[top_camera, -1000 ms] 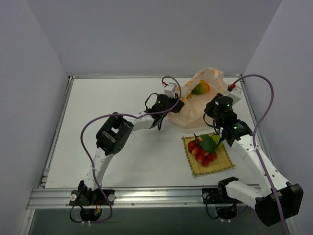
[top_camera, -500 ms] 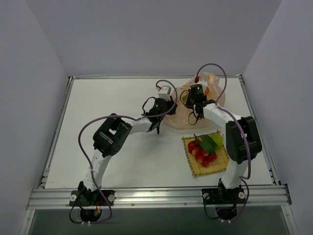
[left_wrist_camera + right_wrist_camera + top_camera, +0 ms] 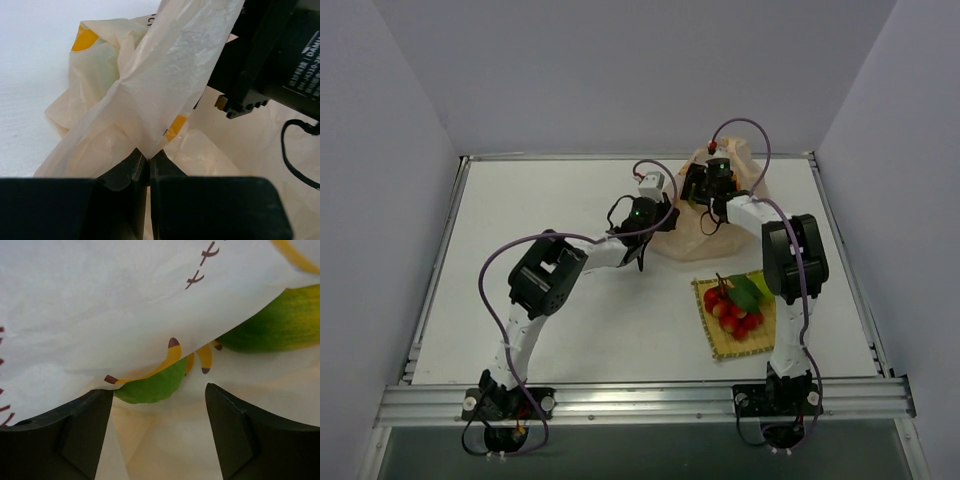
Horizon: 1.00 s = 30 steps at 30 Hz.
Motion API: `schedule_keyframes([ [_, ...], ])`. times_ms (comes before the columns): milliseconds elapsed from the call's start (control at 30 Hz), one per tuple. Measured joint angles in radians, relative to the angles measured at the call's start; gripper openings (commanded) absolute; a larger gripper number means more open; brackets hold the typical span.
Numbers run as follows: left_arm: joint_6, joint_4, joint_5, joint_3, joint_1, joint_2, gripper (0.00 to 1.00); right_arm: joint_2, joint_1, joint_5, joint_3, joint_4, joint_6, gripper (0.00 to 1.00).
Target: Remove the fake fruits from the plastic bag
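The plastic bag (image 3: 712, 222) lies at the back right of the table, pale peach with yellow printed figures. My left gripper (image 3: 148, 153) is shut on a fold of the plastic bag (image 3: 150, 85) and lifts it; from above the left gripper (image 3: 663, 212) is at the bag's left edge. My right gripper (image 3: 159, 390) is open inside the bag's mouth, its jaws either side of a round green fruit (image 3: 150, 386) that is half under the film. A green-yellow mango (image 3: 280, 325) lies behind it. From above the right gripper (image 3: 698, 192) is sunk in the bag's top.
A square yellow woven mat (image 3: 770, 335) lies in front of the bag. On it are a red berry bunch (image 3: 730, 310) with green leaves and a green fruit (image 3: 752, 292). The right arm's black body (image 3: 280, 55) is close beside the lifted fold.
My right arm swung left from the bag's right side into the bag's mouth, and its jaws opened. My left gripper kept its hold on the bag and barely moved.
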Motion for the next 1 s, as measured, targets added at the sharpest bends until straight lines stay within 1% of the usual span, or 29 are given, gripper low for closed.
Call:
schedule_keyframes([
  [167,-0.018,0.000,0.022,0.000,0.008,0.000,0.02,0.067,-0.011,-0.071,0.064,0.013,-0.015,0.83],
  [333,-0.023,-0.003,0.036,0.003,0.016,0.001,0.03,0.156,-0.017,-0.139,0.149,0.029,-0.014,0.84],
  [433,-0.023,-0.007,0.040,0.012,0.020,0.002,0.02,0.214,-0.018,-0.153,0.203,0.035,-0.014,0.80],
  [467,-0.023,-0.007,0.042,0.014,0.021,0.002,0.02,0.230,-0.018,-0.154,0.216,0.043,-0.015,0.77],
  [500,-0.022,-0.008,0.045,0.017,0.023,0.002,0.02,0.238,-0.018,-0.154,0.218,0.047,-0.016,0.71],
  [533,-0.022,-0.009,0.047,0.019,0.026,0.002,0.02,0.241,-0.018,-0.153,0.218,0.048,-0.019,0.64],
  [567,-0.022,-0.008,0.050,0.019,0.028,0.002,0.02,0.243,-0.018,-0.153,0.218,0.051,-0.020,0.53],
  [633,-0.022,-0.009,0.056,0.021,0.033,0.002,0.02,0.240,-0.018,-0.151,0.216,0.065,-0.023,0.43],
  [667,-0.022,-0.009,0.059,0.021,0.035,0.002,0.02,0.237,-0.017,-0.149,0.209,0.080,-0.027,0.40],
  [733,-0.022,-0.010,0.062,0.024,0.039,0.003,0.02,0.208,-0.015,-0.138,0.163,0.108,-0.031,0.39],
  [767,-0.022,-0.013,0.064,0.027,0.041,0.003,0.02,0.187,-0.015,-0.131,0.133,0.110,-0.034,0.35],
  [867,-0.023,-0.023,0.069,0.063,0.041,0.015,0.02,0.092,-0.010,-0.100,0.020,0.122,-0.044,0.32],
  [1000,-0.035,-0.039,0.077,0.140,0.047,0.057,0.02,-0.049,-0.007,-0.074,-0.098,0.141,-0.040,0.32],
])
